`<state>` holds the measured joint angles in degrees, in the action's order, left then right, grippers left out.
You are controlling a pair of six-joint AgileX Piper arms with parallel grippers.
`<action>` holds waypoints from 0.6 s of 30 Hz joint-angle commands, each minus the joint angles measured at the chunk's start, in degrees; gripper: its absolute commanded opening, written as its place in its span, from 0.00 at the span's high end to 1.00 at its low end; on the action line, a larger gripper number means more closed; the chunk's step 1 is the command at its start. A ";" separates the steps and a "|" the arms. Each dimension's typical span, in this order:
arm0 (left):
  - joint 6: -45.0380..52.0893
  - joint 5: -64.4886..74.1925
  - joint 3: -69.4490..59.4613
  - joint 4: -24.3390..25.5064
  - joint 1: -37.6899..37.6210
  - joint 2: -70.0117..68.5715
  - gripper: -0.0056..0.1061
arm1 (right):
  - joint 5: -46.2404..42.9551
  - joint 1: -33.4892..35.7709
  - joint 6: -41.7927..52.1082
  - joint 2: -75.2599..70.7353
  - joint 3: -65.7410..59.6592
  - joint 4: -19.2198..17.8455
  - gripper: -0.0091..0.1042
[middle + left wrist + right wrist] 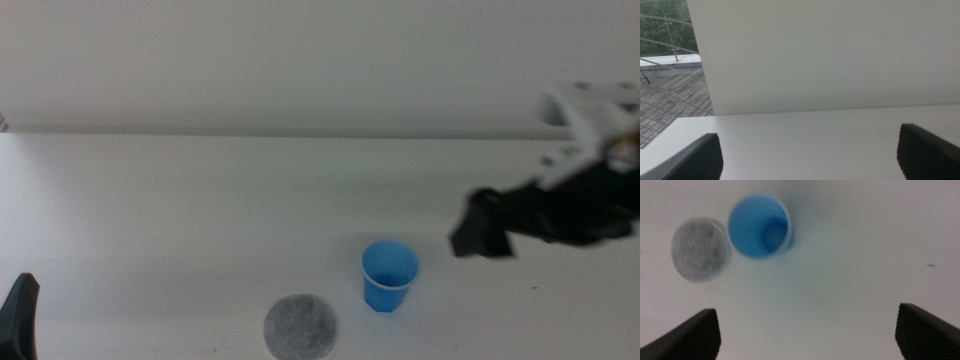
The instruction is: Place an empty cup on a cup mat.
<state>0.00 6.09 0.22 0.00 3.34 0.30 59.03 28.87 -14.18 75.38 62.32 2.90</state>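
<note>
Blue plastic, a small tapered cup (pixel 389 276) stands upright on a white table (pixel 200 200), nothing visible inside it. Just beside it, toward the camera and to the picture's left, lies the flat speckled grey cup mat (pixel 300 326); the two are close but not touching, so the cup is not yet on the mat. The right gripper (pixel 482 238) hangs above the table to the cup's right, apart from it, its dark jaws spread wide and holding nothing, apparently lined up for a reach toward the cup. The left gripper (pixel 20 315) waits at the lower left edge, jaws also spread, facing only bare table and wall.
</note>
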 commanded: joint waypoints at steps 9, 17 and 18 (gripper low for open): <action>0.00 -0.67 -2.35 0.00 -0.58 -2.33 0.11 | 0.82 0.34 -10.30 18.02 12.39 -0.16 0.18; 0.00 -0.67 -2.35 0.00 -0.58 -2.33 0.11 | 0.14 3.57 -14.42 21.92 12.29 -2.90 0.30; 0.00 -0.67 -2.35 0.00 -0.58 -2.33 0.11 | 0.14 3.72 -15.06 22.44 12.18 -2.90 0.31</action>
<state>0.00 6.09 0.22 0.00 3.34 0.30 59.44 32.01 -28.14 97.28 74.19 0.68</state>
